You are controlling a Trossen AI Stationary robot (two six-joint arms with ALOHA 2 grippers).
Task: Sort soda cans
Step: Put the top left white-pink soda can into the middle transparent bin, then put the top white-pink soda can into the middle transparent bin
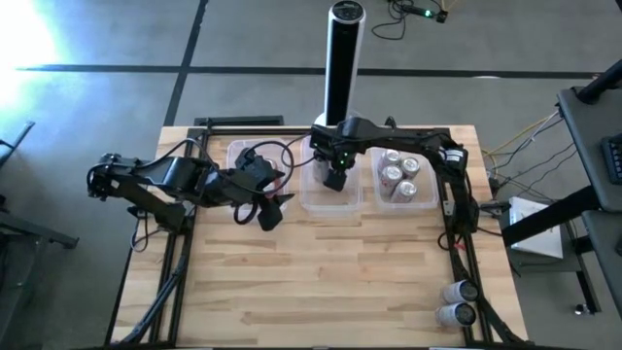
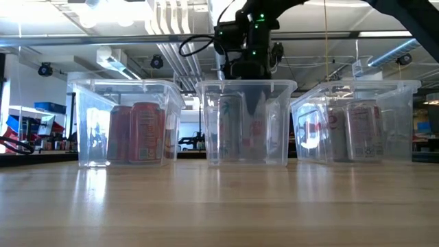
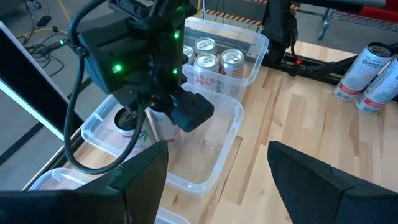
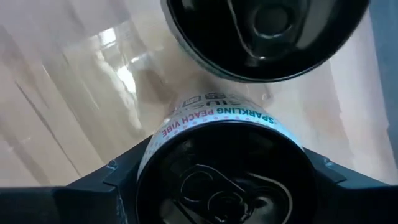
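A wooden table (image 1: 330, 282) seen from above held three clear tubs in a row along its far side, with two dark robot arms reaching in from either side. The right gripper (image 1: 335, 180) hung inside the middle tub (image 1: 321, 204), its fingers clamped around a white can (image 4: 221, 134) printed with the words sparkling peach vibe; the right wrist view looked straight down on that can's top, with a second can (image 4: 267, 34) standing just beyond it in the same tub. From table height the gripper (image 2: 250, 65) dipped into the middle tub (image 2: 247, 123), where the can looked close to the floor, though whether it touched could not be told. The left tub (image 2: 127, 123) held red cans (image 2: 140, 134), and the right tub (image 1: 403, 180) held several silver-topped cans (image 1: 392, 175). Two more cans (image 1: 457, 301) stood upright near the table's front right corner, well apart from the tubs. The left gripper (image 1: 267, 209) waited above the table just beside the left tub, fingers spread wide and empty. The step in hand appeared to be placing the peach can in the middle tub. The next move likely called for setting it upright on the floor beside its neighbour, opening the fingers, then lifting clear of the tub wall
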